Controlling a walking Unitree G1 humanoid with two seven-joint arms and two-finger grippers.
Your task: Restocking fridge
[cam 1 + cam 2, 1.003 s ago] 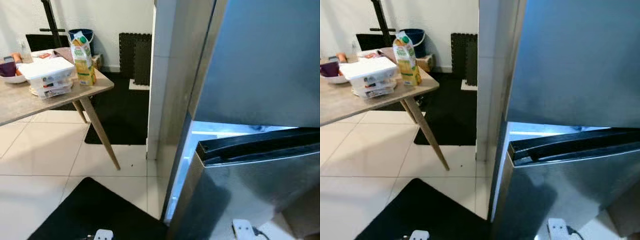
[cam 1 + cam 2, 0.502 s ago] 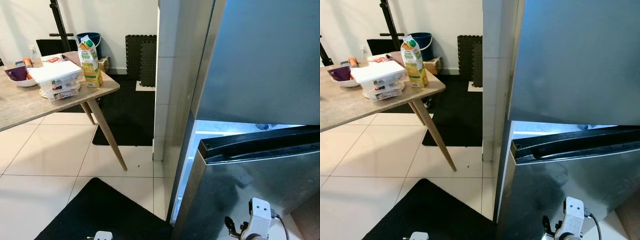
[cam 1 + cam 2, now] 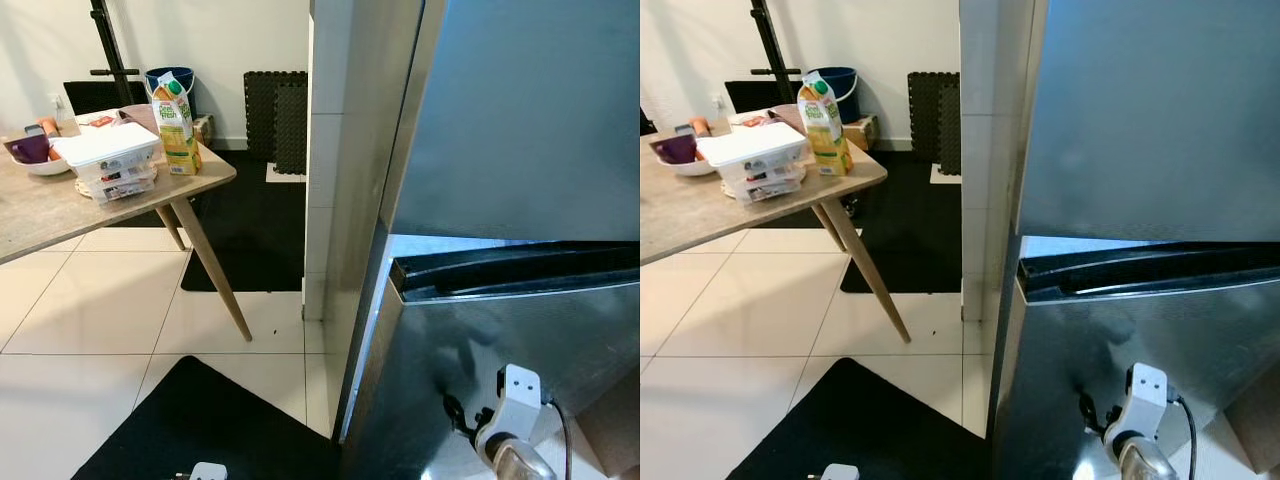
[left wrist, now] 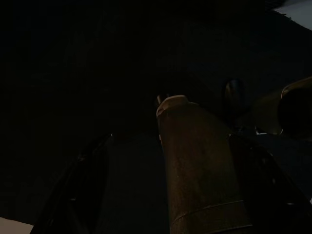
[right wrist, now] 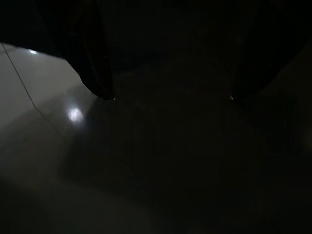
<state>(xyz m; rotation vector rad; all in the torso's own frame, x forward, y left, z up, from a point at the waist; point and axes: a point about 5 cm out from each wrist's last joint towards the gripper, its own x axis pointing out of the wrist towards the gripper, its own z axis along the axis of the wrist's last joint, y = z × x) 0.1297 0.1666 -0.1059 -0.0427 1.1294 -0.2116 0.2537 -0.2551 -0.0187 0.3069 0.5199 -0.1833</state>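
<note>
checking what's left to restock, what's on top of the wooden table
On the table: a juice carton standing upright, stacked white lidded containers beside it, and a bowl holding something purple. Items behind the containers are partly covered, so unclear.

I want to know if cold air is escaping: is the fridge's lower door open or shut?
Open, slightly. The lower door stands ajar from the cabinet, and interior light glows along the gap.

- Steel fridge [image 3: 520, 120] on the right, lower door [image 3: 500, 370] ajar, light glowing in the gap
- Juice carton [image 3: 174, 122] upright at the table's corner
</note>
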